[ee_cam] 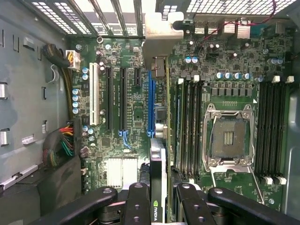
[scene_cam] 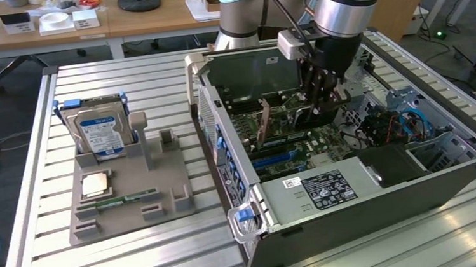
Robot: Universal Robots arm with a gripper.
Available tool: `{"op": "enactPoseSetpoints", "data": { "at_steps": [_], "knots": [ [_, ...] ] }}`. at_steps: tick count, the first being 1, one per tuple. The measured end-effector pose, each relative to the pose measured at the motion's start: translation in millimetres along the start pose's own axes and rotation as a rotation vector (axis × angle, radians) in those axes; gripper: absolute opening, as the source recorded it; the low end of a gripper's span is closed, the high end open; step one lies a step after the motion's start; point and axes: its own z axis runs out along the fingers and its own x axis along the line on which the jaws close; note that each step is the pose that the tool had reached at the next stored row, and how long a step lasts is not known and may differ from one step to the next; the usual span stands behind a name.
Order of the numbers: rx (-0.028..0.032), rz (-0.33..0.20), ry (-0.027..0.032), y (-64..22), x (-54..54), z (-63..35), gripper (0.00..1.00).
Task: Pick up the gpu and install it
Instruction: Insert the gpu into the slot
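Tool: it is reaching down into the open computer case from above. Its jaws are standing partly closed and clamping the gpu between the two black fingers. The grip is firm on both flat faces of the card.

Gpu: it is hanging on edge directly below the tool, inside the computer case. One end is sitting between the fingers, and the silver bracket end is pointing toward the slotted rear wall of the case. A green logo is showing on the card's edge right at the fingers.

Inside the computer case, the card is standing over the motherboard and running parallel to the blue slot, just beside it in the wrist view. Whether its edge is touching any slot cannot be told. The empty processor socket is lying well apart from the card, beyond a bank of black memory slots.

Outside the computer case, on the exterior view's left of it, a grey holder is sitting on the slatted tabletop. It is carrying a hard drive standing upright and a RAM stick lying flat. Both are resting well apart from the tool.
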Motion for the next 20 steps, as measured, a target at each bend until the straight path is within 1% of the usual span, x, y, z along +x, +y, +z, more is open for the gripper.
{"op": "enactPoseSetpoints", "data": {
  "at_steps": [4, 11, 16, 18, 20],
  "knots": [
    [0.0002, 0.000, -0.0006, 2.4, 0.0, 0.4, 0.27],
    [0.0011, 0.000, -0.0006, 12.5, 0.2, 1.2, 0.27],
    [0.0037, 0.000, -0.0005, 18.9, 0.3, 7.1, 0.27],
    [0.0044, 0.000, -0.0006, 20.4, 0.3, 9.8, 0.27],
    [0.0044, 0.000, -0.0004, 20.6, 0.4, 10.3, 0.27]
  ]
}}
